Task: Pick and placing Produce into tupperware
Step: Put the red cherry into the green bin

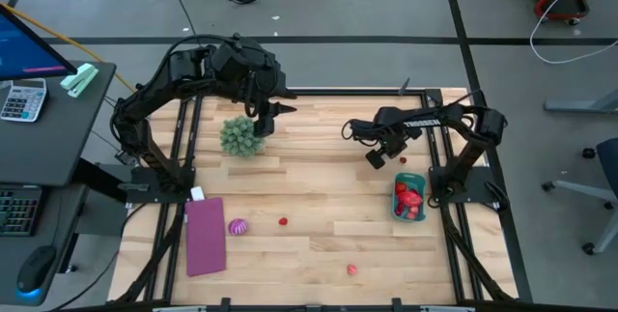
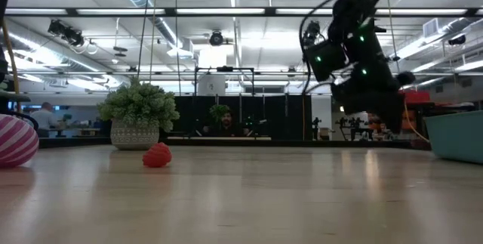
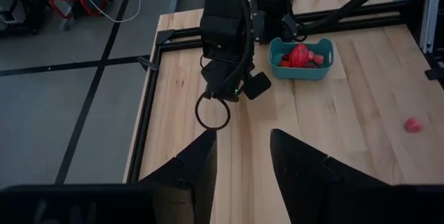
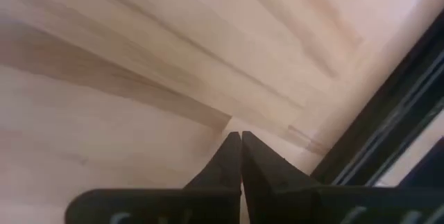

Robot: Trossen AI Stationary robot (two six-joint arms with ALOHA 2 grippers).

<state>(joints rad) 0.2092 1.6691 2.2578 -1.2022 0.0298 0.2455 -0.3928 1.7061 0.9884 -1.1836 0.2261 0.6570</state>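
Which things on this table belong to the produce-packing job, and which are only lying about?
Job: teal tub with red pieces inside; loose red piece; pink piece.
Lying about: green spiky plant; purple mat; magenta striped ball.

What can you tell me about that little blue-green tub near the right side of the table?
The tupperware is a small teal rectangular tub with rounded corners, seemingly plastic, and has no lid on. It sits upright on the wooden table close to its right edge, beside the base of the right arm. Inside lie several red fruit pieces, heaped near one end. In the left wrist view its walls look thin and smooth. Neither gripper touches it.
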